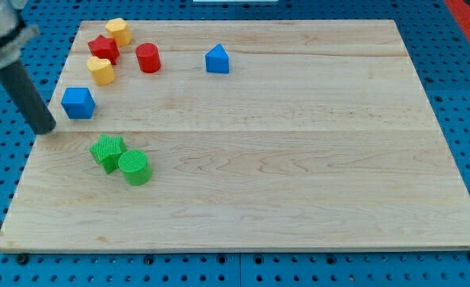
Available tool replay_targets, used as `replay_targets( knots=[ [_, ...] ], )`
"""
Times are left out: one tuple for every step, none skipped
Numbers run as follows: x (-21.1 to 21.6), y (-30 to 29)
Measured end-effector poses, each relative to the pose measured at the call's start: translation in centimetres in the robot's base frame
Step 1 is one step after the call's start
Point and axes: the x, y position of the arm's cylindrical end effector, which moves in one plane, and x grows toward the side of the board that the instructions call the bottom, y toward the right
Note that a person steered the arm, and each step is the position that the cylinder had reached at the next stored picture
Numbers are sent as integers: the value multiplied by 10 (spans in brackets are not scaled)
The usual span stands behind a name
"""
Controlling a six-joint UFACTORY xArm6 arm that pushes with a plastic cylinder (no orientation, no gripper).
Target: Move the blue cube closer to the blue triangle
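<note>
The blue cube (78, 102) sits near the wooden board's left edge. The blue triangle (217, 59) stands near the view's top, well to the cube's right and a little higher. My tip (45, 130) is the lower end of the dark rod, at the board's left edge. It is just left of and slightly below the blue cube, with a small gap between them.
A yellow block (118, 30), a red star (104, 48), a yellow block (100, 70) and a red cylinder (148, 58) cluster at the top left. A green star (107, 151) and a green cylinder (135, 167) touch below the cube. The wooden board (298, 159) lies on blue pegboard.
</note>
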Motion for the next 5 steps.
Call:
replay_targets(
  knots=[
    [-29,41],
    [-56,84],
    [-68,137],
    [-80,180],
    [-98,180]
  ],
)
